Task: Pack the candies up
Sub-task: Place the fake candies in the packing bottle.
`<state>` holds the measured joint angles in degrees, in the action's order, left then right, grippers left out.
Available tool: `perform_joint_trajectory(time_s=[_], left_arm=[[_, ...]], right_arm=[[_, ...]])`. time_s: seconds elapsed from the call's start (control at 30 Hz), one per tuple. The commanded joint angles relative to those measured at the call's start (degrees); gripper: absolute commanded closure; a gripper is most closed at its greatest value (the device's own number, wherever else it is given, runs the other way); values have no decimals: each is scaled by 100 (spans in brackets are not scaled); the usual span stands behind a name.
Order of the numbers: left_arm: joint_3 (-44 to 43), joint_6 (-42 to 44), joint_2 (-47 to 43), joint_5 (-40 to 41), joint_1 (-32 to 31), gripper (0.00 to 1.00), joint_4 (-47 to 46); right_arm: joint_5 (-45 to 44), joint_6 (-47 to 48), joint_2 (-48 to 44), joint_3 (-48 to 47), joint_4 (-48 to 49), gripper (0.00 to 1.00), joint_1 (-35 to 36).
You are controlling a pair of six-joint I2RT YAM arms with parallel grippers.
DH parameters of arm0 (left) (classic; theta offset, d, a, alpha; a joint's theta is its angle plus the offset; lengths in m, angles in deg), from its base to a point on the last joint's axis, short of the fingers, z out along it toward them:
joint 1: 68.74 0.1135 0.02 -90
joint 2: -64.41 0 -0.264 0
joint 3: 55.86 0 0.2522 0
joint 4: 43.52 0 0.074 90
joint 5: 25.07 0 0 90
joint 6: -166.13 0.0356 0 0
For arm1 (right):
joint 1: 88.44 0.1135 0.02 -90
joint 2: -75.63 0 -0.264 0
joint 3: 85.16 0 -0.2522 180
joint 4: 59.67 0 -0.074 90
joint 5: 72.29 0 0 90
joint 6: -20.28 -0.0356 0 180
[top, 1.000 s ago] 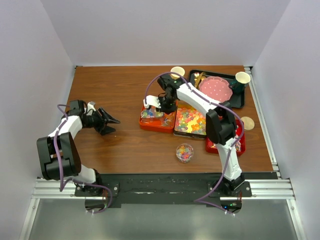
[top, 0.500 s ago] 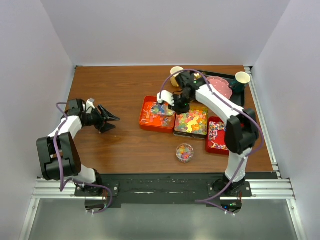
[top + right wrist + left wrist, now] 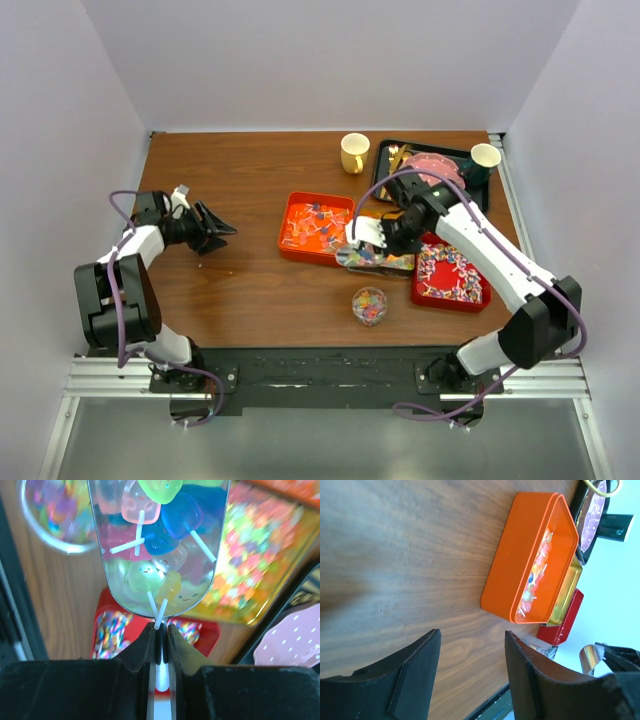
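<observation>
On the table (image 3: 230, 290), three trays (image 3: 286, 228) hold candies (image 3: 450, 272).

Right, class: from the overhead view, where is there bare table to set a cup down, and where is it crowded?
The table is bare far left, between the yellow mug and the left gripper, and at the front, left of the glass bowl. Crowded on the right: orange tray, red tray, black tray.

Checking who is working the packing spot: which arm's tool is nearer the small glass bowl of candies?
Right. The right tool, holding a filled scoop, is just beyond the bowl, slightly farther from the arm bases. The left tool sits open far off to the bowl's left.
</observation>
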<state>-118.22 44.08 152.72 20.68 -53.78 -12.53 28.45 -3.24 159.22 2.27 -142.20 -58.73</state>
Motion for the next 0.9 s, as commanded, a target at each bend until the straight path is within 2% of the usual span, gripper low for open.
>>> perform_joint_trajectory(time_s=[0.0, 0.2, 0.43, 0.87], left_arm=[[-413, 523, 142, 152, -72, 42, -186], [-423, 560, 134, 259, -213, 43, -282], [-413, 542, 142, 268, -213, 43, -361], [-414, 331, 213, 171, -204, 43, -484]], right_arm=[[-809, 541, -352, 181, -777, 100, 25], [-1555, 638, -414, 374, -945, 100, 271], [-2365, 630, -282, 603, -901, 100, 930], [-2998, 779, -273, 928, -875, 100, 1107]])
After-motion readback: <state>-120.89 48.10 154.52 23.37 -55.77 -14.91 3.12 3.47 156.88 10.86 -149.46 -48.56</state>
